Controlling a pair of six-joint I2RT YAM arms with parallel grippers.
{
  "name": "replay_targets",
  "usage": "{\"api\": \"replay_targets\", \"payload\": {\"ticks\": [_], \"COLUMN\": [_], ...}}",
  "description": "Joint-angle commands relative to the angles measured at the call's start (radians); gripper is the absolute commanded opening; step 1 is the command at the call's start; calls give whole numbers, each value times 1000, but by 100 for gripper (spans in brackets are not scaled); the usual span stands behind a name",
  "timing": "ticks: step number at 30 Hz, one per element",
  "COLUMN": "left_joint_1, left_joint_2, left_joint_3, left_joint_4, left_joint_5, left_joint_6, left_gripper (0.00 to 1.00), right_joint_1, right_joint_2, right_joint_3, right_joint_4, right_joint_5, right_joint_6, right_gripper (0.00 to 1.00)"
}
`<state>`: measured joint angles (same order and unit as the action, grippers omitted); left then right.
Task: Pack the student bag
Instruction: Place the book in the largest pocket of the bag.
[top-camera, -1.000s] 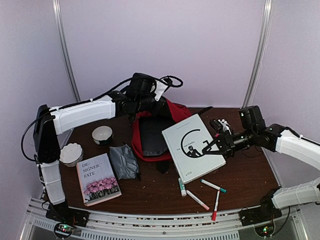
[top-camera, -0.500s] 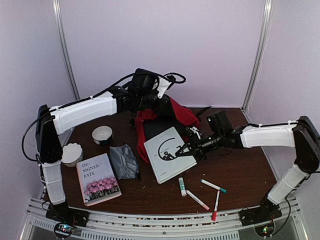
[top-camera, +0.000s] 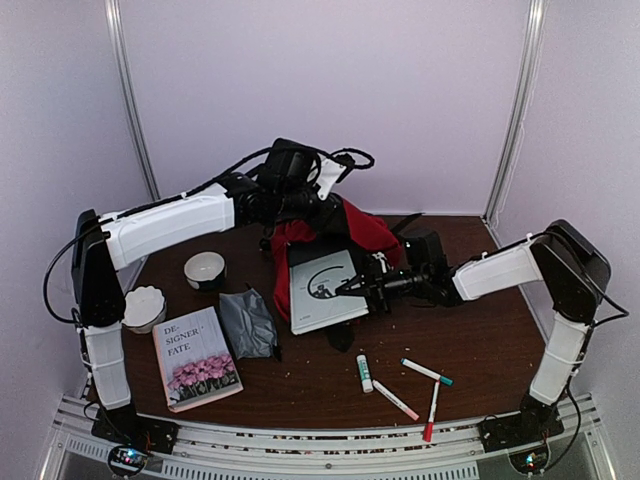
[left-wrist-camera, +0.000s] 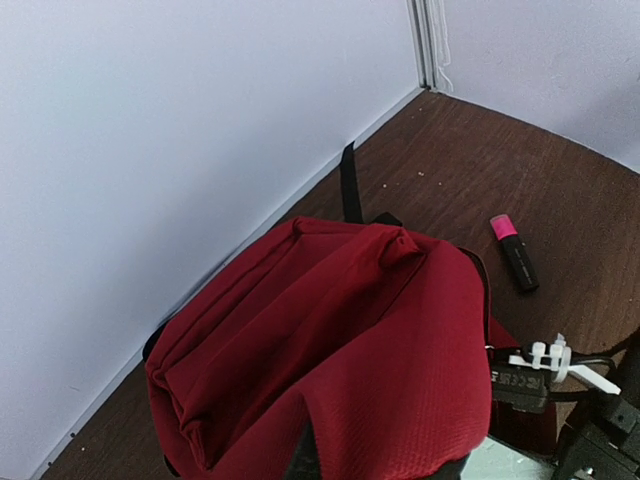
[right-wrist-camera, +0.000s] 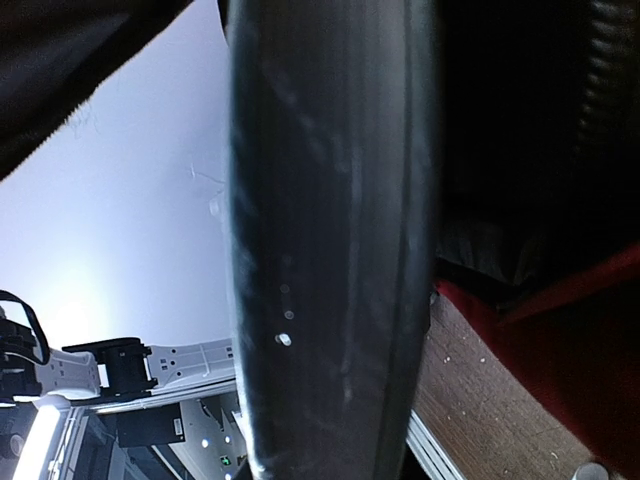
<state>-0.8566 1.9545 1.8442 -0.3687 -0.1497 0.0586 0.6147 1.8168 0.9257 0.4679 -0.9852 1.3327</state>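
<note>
Note at the left of the overhead view a flowered book (top-camera: 197, 357) and a grey pouch (top-camera: 247, 322), both lying loose on the table (top-camera: 480, 340). Moving right, find the left gripper (top-camera: 288, 218) pinched tight on the upper flap of the student bag (top-camera: 355, 228), holding the mouth up and open. Locate that bag at centre back of the frame, slumped near the rear wall, red cloth draped down from the pinch. Find the same bag filling the lower middle of the left wrist view as folded red fabric. Judge it soft, limp and light: likely to sag wherever unsupported, fold shut if let go, and slide on the wood when pushed. Best taken at a hem, zipper trim or strap, for the doubled cloth there, easier to bite than the flat panel. Right of centre, see the right gripper (top-camera: 356, 287) clamped on the edge of a white book (top-camera: 318, 292), lying at the bag's mouth with its far edge under the raised flap, as far as can be told. Expect the stiff book to snag on the rim of the opening without the flap held high. Lower right, spot loose markers (top-camera: 395, 400) on the table. Cannot tell much from the right wrist view: too close and dark, the held book's edge fills the middle, with red fabric at lower right
</note>
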Motion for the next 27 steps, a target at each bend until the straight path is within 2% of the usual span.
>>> {"api": "replay_targets", "payload": {"ticks": [1, 9, 15, 16, 18, 20, 27], "left_joint_1": [-21, -53, -64, -65, -65, -66, -65], "left_joint_2": [-65, -83, -100, -101, -105, -107, -109], "left_joint_3": [9, 0, -39, -45, -51, -56, -79], "left_joint_4": [80, 60, 50, 50, 50, 50, 65], "left_joint_5": [33, 24, 14, 16, 17, 19, -6], "left_joint_6": [-10, 9, 20, 18, 18, 19, 29], "left_gripper": [0, 0, 0, 0, 0, 0, 0], "right_joint_1": [-43, -65, -86, -89, -95, -101, -115], "right_joint_2": [23, 97, 210, 231, 247, 238, 100], "right_joint_3": [57, 115, 230, 239, 247, 233, 144], "right_joint_4": [127, 70, 59, 51, 21, 8, -98], "right_joint_5": [38, 143, 171, 172, 177, 179, 202], "right_joint_6": [0, -13, -7, -8, -16, -25, -89], "right_gripper": [0, 0, 0, 3, 16, 22, 52]}}
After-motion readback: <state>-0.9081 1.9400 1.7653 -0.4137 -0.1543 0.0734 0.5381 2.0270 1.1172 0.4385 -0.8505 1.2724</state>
